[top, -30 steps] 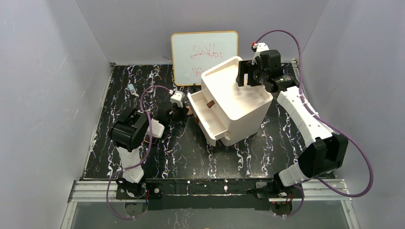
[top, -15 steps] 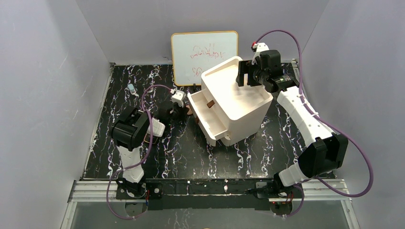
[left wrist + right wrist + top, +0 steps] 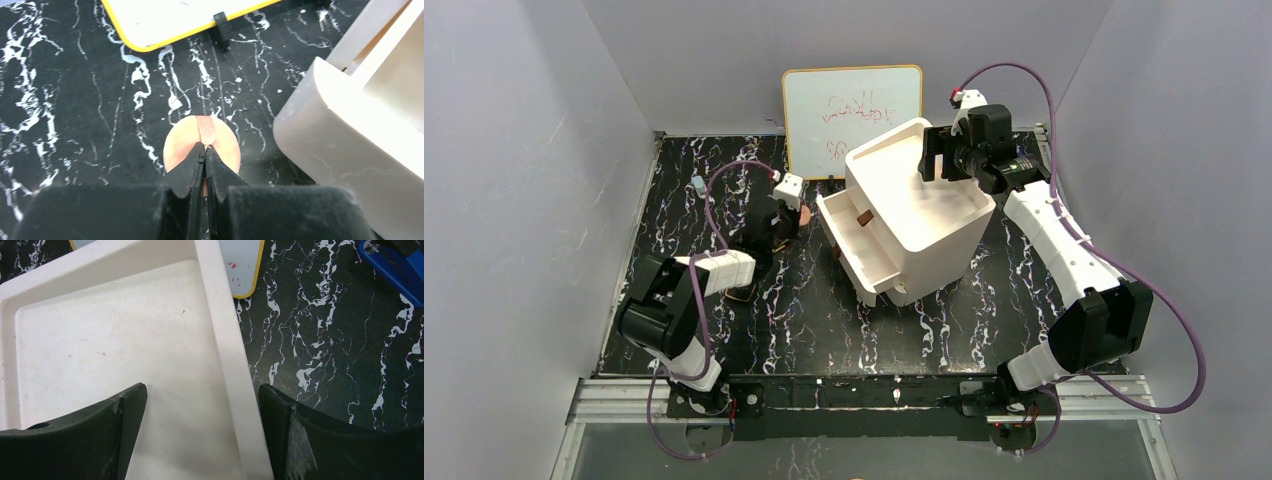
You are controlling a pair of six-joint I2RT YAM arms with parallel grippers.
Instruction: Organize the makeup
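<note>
The left gripper (image 3: 204,148) is seen drawn shut on the round compact (image 3: 222,142) — the brownish-pink disc is shown face-on just past the black fingertips, and a thin strip of the same colour is caught in the slit between them. The compact is held over the black marbled table (image 3: 75,125), just beside a rounded white corner of the drawer box (image 3: 330,135) and near the yellow-framed whiteboard (image 3: 165,20). Whether the compact is touching the table cannot be told. In the top view the left arm is reached toward the left side of the box, where one drawer is pulled out.

The right gripper (image 3: 202,392) is spread wide open — nothing is gripped between its fingers (image 3: 120,415). It is poised above the shallow tray on top of the drawer box, with one finger over the tray floor and the other over the tray's rim and the table beyond it. A blue object (image 3: 387,262) is seen at the upper right corner of the right wrist view, lying on the table well apart from the box
</note>
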